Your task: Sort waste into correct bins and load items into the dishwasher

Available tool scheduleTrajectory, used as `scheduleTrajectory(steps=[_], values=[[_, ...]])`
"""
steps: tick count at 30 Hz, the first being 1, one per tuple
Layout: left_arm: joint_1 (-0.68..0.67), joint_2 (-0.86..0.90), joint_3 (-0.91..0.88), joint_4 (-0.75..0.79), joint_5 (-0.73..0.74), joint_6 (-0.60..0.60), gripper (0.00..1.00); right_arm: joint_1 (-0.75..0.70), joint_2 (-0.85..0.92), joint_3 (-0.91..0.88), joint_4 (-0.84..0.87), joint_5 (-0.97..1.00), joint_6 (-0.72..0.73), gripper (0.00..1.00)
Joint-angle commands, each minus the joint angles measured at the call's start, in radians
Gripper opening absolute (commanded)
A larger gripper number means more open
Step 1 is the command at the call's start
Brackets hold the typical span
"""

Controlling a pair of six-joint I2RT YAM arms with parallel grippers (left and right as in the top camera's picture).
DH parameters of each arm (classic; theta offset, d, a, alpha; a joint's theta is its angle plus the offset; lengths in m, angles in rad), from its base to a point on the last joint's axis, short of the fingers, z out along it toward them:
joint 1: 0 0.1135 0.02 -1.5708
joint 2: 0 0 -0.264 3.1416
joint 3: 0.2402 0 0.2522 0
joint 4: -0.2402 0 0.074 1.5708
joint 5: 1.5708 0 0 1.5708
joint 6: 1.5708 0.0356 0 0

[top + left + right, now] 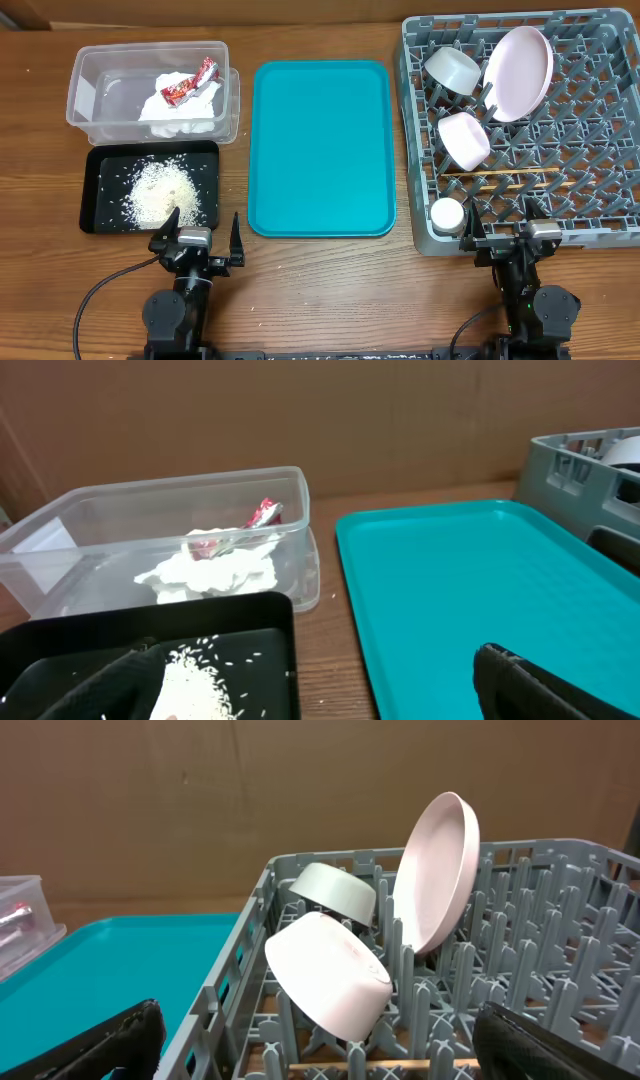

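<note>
Now | left pincer [200, 234] apart at black tray [100, 165] edge | right pincer [512, 234] apart at rack [600, 232] rim

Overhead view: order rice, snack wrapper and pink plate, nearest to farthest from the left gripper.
From the left gripper:
1. Rice, in the black tray just ahead.
2. Snack wrapper, in the clear tub beyond.
3. Pink plate, far right, in the grey rack.

Overhead looks straight down; low wrist views share the teal tray [460, 580].
</note>
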Motion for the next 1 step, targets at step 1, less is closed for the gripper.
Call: scheduleTrajectory(steps=[1], values=[[0.006,-0.012,-0.006,0.001,-0.01,0.012,1.0,-0.002,-0.012,-0.011,0.005,-0.002,0.0,1.0]])
